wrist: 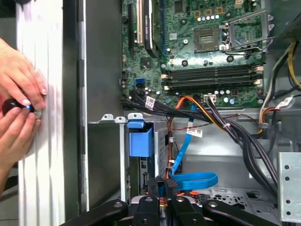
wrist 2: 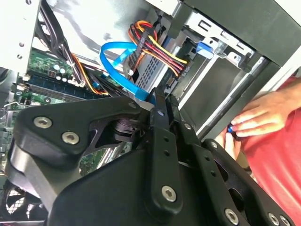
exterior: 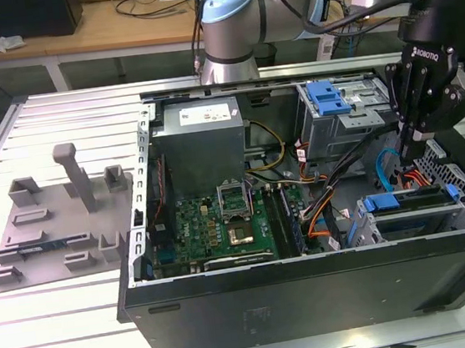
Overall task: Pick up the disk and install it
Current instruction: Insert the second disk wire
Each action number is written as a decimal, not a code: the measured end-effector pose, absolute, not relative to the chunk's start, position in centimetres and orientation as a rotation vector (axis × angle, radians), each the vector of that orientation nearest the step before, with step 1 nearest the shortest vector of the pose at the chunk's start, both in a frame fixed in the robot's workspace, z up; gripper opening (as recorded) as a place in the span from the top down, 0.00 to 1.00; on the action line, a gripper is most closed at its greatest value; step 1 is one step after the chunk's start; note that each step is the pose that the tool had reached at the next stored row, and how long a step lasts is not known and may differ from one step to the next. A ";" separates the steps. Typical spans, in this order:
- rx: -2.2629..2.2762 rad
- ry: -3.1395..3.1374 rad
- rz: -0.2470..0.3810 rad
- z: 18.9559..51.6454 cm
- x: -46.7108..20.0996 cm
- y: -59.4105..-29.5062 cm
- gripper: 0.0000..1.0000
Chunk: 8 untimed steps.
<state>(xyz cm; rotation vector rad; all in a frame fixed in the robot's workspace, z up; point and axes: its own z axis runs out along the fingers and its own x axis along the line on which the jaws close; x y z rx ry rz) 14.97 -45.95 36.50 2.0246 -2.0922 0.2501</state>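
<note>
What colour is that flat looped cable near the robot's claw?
Bright blue; the flat cable shows best in the first wrist view.

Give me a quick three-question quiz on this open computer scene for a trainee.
1. True or false: in the exterior view the gripper hangs over the motherboard.
2. The flat cable looped near the gripper is: A red, B blue, C green.
3. Fill in: in the first wrist view, a person's two ___ are over the table beside the case.
Key: 1 false; 2 B; 3 hands.
</note>
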 end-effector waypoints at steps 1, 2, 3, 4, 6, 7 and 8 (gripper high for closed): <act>2.032 -2.099 0.237 36.5 15.0 -46.1 0.84; 2.037 -2.104 0.227 36.5 15.1 -46.2 0.84; 2.042 -2.109 0.219 36.5 15.1 -46.3 0.84; 2.048 -2.115 0.208 36.5 15.2 -46.5 0.84; 2.059 -2.125 0.188 36.5 15.3 -46.8 0.84; 2.063 -2.129 0.179 36.5 15.4 -47.0 0.84; 2.067 -2.133 0.172 36.5 15.4 -47.1 0.84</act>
